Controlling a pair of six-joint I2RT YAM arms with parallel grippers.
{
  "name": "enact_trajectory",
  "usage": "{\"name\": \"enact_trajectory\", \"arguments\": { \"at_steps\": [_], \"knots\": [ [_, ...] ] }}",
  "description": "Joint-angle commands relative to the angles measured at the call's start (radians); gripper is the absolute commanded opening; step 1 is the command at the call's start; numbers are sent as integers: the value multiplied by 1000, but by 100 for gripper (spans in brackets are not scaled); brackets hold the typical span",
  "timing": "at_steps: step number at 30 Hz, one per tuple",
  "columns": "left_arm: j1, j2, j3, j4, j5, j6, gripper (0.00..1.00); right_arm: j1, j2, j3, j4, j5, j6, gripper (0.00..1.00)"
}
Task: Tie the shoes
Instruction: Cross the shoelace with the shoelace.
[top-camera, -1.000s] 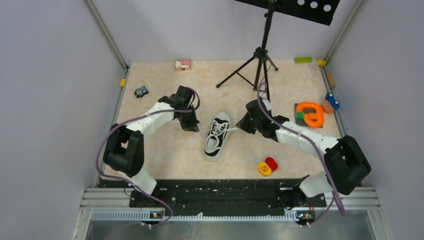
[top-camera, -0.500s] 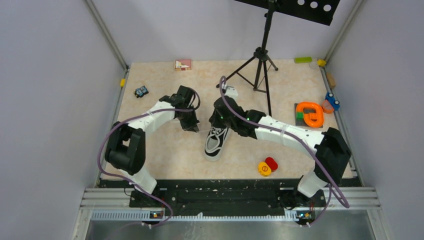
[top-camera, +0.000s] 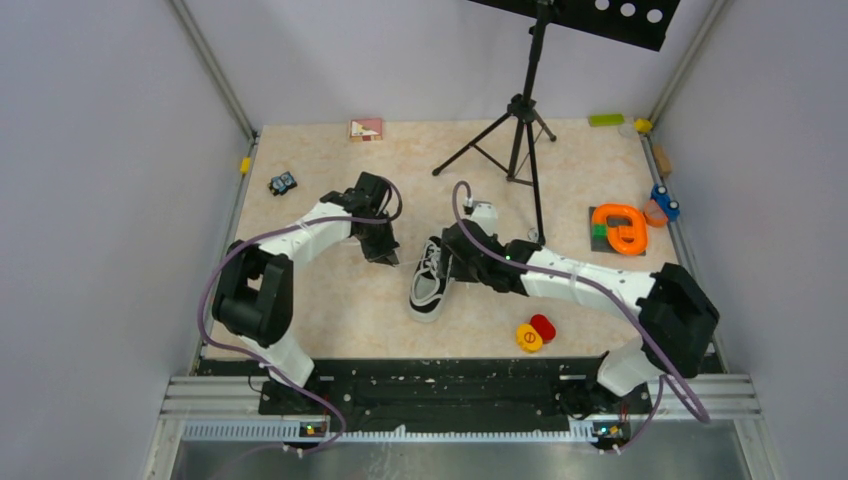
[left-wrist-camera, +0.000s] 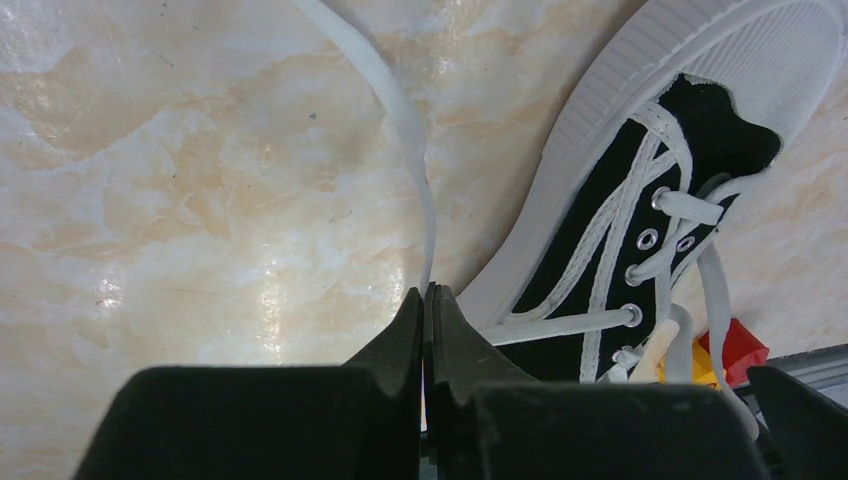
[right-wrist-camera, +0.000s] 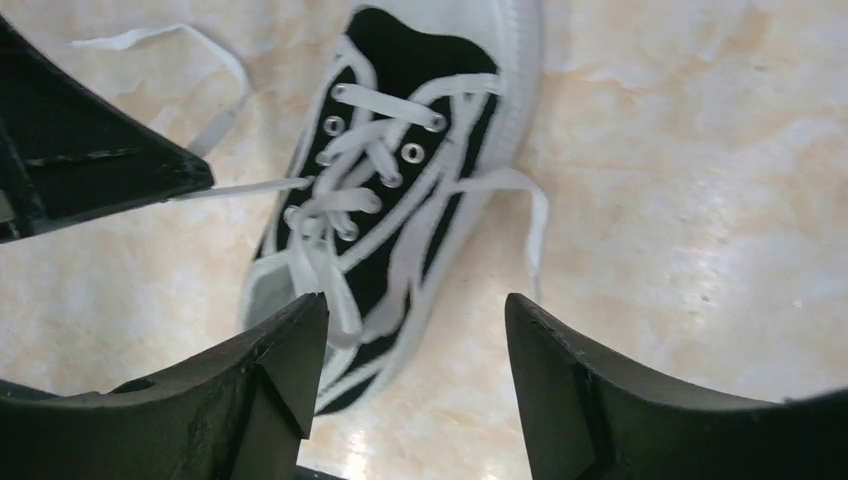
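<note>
The shoe (top-camera: 428, 288) is a small black sneaker with a white toe cap and white laces, lying mid-table with its toe toward the back. My left gripper (top-camera: 386, 258) sits just left of it, shut on one white lace end (left-wrist-camera: 404, 120), which runs taut from the eyelets to the fingertips (right-wrist-camera: 250, 187). My right gripper (top-camera: 450, 252) hovers open over the shoe's right side, its fingers (right-wrist-camera: 300, 330) empty. The other lace end (right-wrist-camera: 530, 210) lies loose on the table to the right of the shoe (right-wrist-camera: 400, 170).
A black tripod (top-camera: 520, 120) stands behind the shoe. An orange toy (top-camera: 620, 228) on a dark plate sits at the right. Red and yellow discs (top-camera: 535, 333) lie near the front. A small toy car (top-camera: 283, 183) and a box (top-camera: 365, 129) sit at the back left.
My right gripper swung left from the shoe's right side to above it, opened and let go of its lace end. The left gripper stayed put, still pinching its lace.
</note>
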Motion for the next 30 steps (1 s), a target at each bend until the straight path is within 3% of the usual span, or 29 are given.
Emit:
{"name": "enact_trajectory", "arguments": {
  "at_steps": [1,6,11,24,30],
  "knots": [
    [7,1,15,8,-1,27,0,-30,-157,-86,-25,82,87,68],
    [7,2,18,10,2,28,0,-81,-211,-191,5,57,139,68],
    [7,-1,20,8,3,29,0,-96,-141,-185,-44,39,135,65],
    [7,5,20,9,16,25,0,-114,41,-187,54,-66,106,60],
    [7,8,21,8,20,25,0,-131,91,-187,64,-71,101,52]
  ]
}}
